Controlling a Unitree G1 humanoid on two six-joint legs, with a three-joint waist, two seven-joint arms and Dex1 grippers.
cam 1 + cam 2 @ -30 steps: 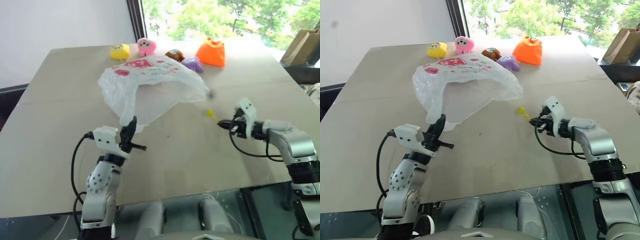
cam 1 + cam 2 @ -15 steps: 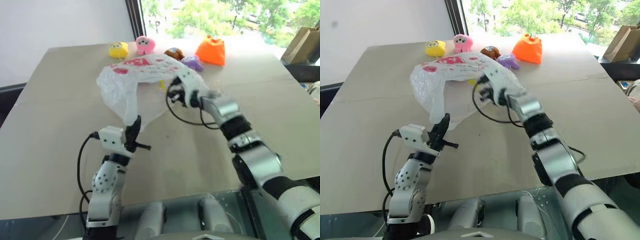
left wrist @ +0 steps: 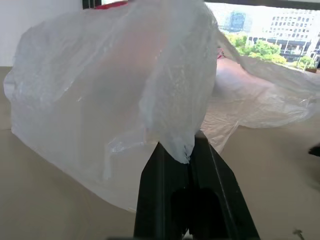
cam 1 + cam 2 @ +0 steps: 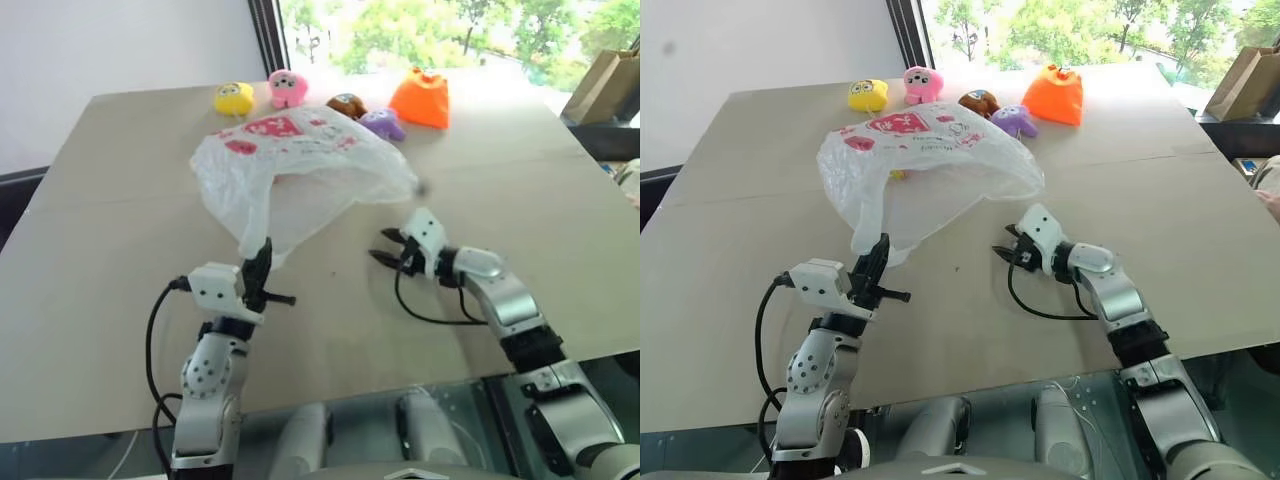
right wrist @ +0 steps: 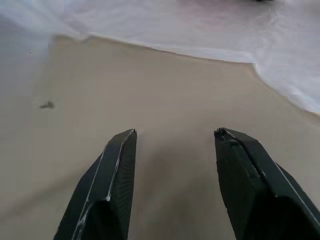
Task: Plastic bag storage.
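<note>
Table, plastic bag in left gripper

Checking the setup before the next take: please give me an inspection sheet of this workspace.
Surface: tan table, bare in front.
Job's things: plastic bag, mouth held open.
Clutter: plush toys in a row at the far edge, from yellow toy to orange toy.
Grippers: left claw shut on the bag's edge; right claw open, empty.
Cables: black loops at both wrists.
Surroundings: window, trees, paper bag.
</note>
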